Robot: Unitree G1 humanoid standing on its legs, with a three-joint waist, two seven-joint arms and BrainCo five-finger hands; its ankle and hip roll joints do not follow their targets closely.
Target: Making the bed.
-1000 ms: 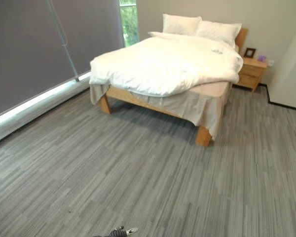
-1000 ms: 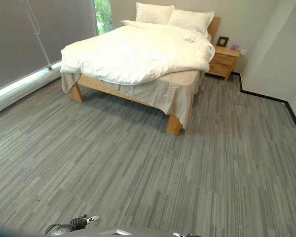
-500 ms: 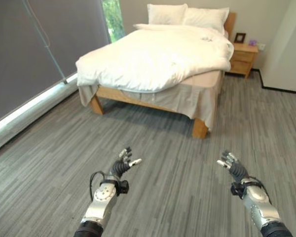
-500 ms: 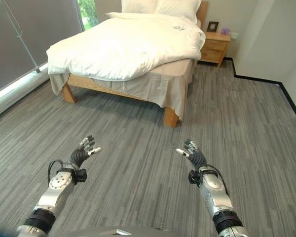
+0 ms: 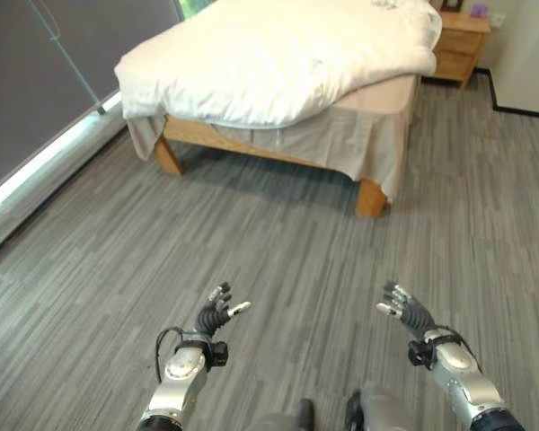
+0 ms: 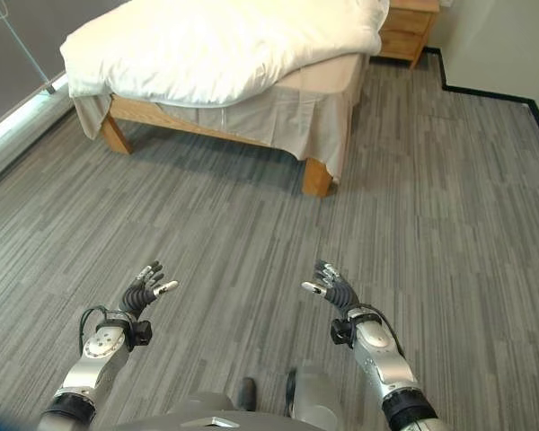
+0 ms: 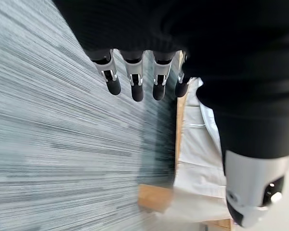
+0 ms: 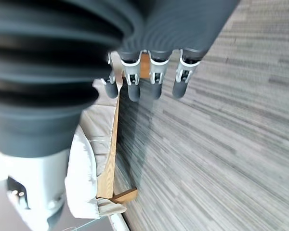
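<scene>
A wooden bed (image 5: 370,197) stands across the room with a rumpled white duvet (image 5: 269,63) lying askew over it; a beige sheet (image 5: 341,153) hangs below the duvet at the foot. My left hand (image 5: 214,314) and right hand (image 5: 409,310) are raised low in front of me over the grey floor, well short of the bed. Both have relaxed, spread fingers and hold nothing. The left wrist view shows the fingers (image 7: 135,82) pointing toward the bed's sheet (image 7: 197,159). In the right wrist view the fingers (image 8: 151,79) also point at the bed frame (image 8: 111,159).
A wooden nightstand (image 5: 458,40) stands at the bed's far right side. A dark window blind (image 5: 36,99) runs along the left wall with a bright strip at its base. Grey striped carpet (image 5: 278,242) lies between me and the bed.
The view has tilted down and drawn nearer the bed, so the pillows left the top. A second ago the hands were barely in view; they rose and are still moving, open.
</scene>
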